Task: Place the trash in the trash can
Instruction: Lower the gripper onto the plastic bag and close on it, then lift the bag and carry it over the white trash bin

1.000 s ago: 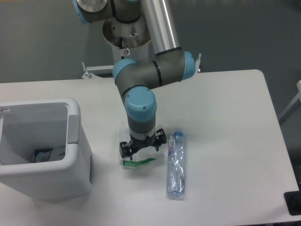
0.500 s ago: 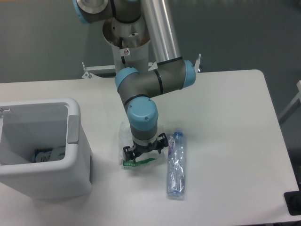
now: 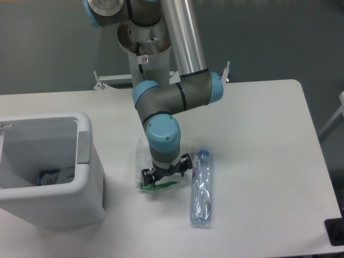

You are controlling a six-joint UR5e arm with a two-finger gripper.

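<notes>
A crumpled white wrapper (image 3: 144, 171) with a green strip lies beside a crushed clear bottle (image 3: 201, 187), seemingly blue-capped. The white bin (image 3: 80, 177) stands upright, well left.

A single fixed camera is looking down from high at the near edge of the table (image 3: 258, 123), facing the arm's far-side base.

A grey arm (image 3: 177, 97) with sky-blue joint caps and a black tool (image 3: 164, 174) stands over a white bench (image 3: 258, 134) against a dark grey backdrop. The crumpled clear-white wrapper (image 3: 144, 161) bears a green printed strip, the clear bottle (image 3: 201, 193) a bluish cap. At left, the white trash can (image 3: 80, 188) carries a grey tab.
</notes>
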